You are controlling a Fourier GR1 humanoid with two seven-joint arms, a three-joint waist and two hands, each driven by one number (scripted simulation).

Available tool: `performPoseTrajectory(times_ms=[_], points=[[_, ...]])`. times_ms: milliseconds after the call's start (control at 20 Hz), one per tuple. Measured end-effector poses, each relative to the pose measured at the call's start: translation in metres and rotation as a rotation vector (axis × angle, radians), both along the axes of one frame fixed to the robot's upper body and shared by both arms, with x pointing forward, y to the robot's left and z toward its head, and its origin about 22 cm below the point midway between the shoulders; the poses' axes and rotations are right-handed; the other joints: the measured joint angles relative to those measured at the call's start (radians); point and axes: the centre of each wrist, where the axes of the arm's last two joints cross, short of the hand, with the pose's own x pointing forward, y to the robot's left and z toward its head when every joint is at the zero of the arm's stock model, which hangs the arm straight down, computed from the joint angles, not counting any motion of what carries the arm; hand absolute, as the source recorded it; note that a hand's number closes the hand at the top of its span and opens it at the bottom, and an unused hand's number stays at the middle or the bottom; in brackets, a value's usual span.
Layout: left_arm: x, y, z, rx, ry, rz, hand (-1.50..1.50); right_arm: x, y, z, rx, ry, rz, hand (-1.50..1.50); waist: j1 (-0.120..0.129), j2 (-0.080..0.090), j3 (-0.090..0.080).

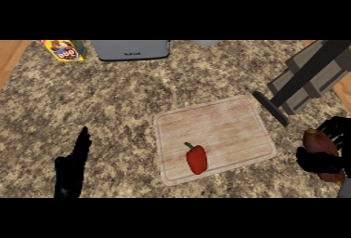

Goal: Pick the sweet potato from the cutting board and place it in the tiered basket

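Our right hand (322,160) at four o'clock curls around the sweet potato (321,143), lifted off the cutting board (212,125) for basket (308,76) at two o'clock, left hand (72,169) resting open

A kitchen is indicated. A speckled beige-brown granite counter (137,102) is seen, on which a pale wooden cutting board (212,125) is laid with a red bell pepper (197,159) on it. A grey metal appliance (130,49), a yellow food box (64,50) and a grey tiered basket (312,76) are set along the edges.
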Motion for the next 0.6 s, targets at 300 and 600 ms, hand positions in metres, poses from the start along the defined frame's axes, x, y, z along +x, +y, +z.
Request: performPoseTrajectory(times_ms=[300,600], points=[[-0.001,0.001,0.0,-0.003,0.007,-0.003,0.0,-0.039,-0.028,0.08,0.04,-0.346,-0.086,1.5,0.003,-0.003,-0.002],[0.0,0.0,0.0,0.005,0.007,-0.008,0.0,-0.048,-0.049,0.144,-0.137,-0.483,-0.105,1.5,0.014,-0.005,-0.004]])
